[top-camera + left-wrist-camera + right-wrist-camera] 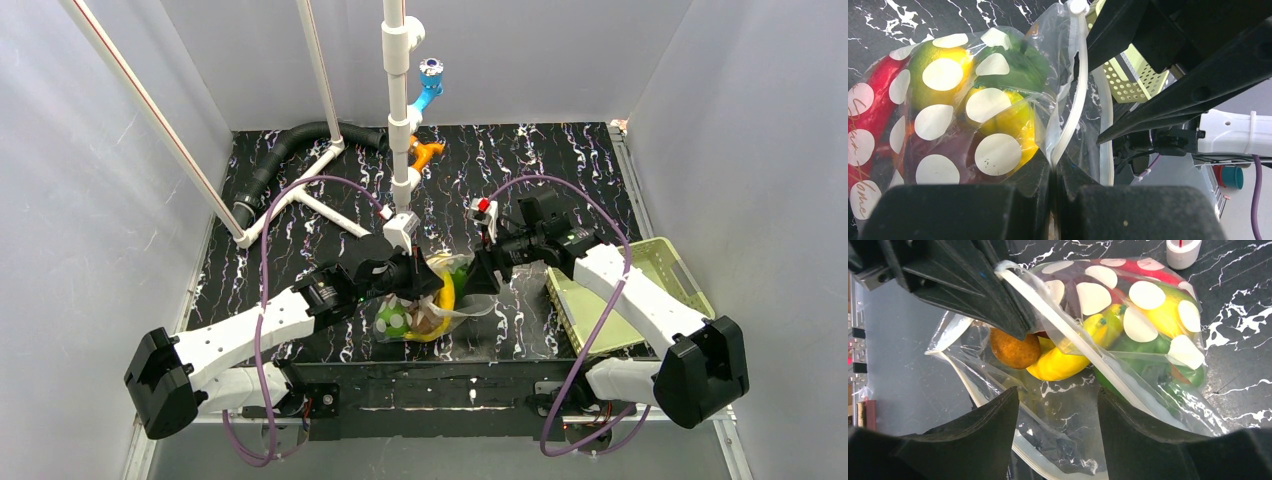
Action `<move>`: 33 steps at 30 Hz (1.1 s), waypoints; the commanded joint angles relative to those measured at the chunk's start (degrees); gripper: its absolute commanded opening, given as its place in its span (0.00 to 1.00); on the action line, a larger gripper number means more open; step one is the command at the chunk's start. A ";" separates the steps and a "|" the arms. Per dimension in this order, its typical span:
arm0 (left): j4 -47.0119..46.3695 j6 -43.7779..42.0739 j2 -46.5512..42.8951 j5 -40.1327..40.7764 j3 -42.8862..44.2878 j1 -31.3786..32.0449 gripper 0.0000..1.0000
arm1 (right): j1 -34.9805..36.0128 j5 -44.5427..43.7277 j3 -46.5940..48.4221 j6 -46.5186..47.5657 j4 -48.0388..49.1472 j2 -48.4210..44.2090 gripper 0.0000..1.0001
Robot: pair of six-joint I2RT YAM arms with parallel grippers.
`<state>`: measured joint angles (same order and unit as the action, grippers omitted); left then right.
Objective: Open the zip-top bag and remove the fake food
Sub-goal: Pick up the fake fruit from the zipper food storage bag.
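Observation:
The zip-top bag (432, 308) lies near the table's front edge, clear plastic with whitish dots (943, 120). Its mouth gapes open (1068, 390). Inside is the fake food: a yellow banana-shaped piece (1063, 364), an orange piece (1014, 349), a green piece (1143, 347) and a red piece (878, 97). My left gripper (1054, 169) is shut on the bag's upper zip strip (1074, 100) and holds that lip up. My right gripper (1058, 392) is open. Its fingers (993, 415) straddle the bag's lower lip without closing on it.
A pale yellow-green mesh basket (640, 290) stands at the right, also in the left wrist view (1128, 75). A white pipe frame (398, 120) with orange (428, 152) and blue (430, 85) fittings rises behind. A black hose (280, 160) lies back left.

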<state>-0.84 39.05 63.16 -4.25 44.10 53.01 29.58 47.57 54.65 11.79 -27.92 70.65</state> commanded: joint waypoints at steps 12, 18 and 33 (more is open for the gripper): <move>-2.76 -0.17 -1.80 2.80 -1.69 1.11 0.00 | 1.60 -8.43 -4.72 -14.50 13.38 -2.10 0.66; -3.39 -0.11 -1.74 3.42 -1.92 1.86 0.00 | 1.90 -8.31 -4.96 -17.28 14.72 -2.28 0.64; -6.20 -0.19 -1.74 6.86 -1.49 3.33 0.00 | 7.37 -14.30 -3.92 -16.28 14.54 1.34 0.64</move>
<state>-4.29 39.07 63.16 0.80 42.68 55.81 36.42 37.34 49.71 -4.95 -14.81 70.96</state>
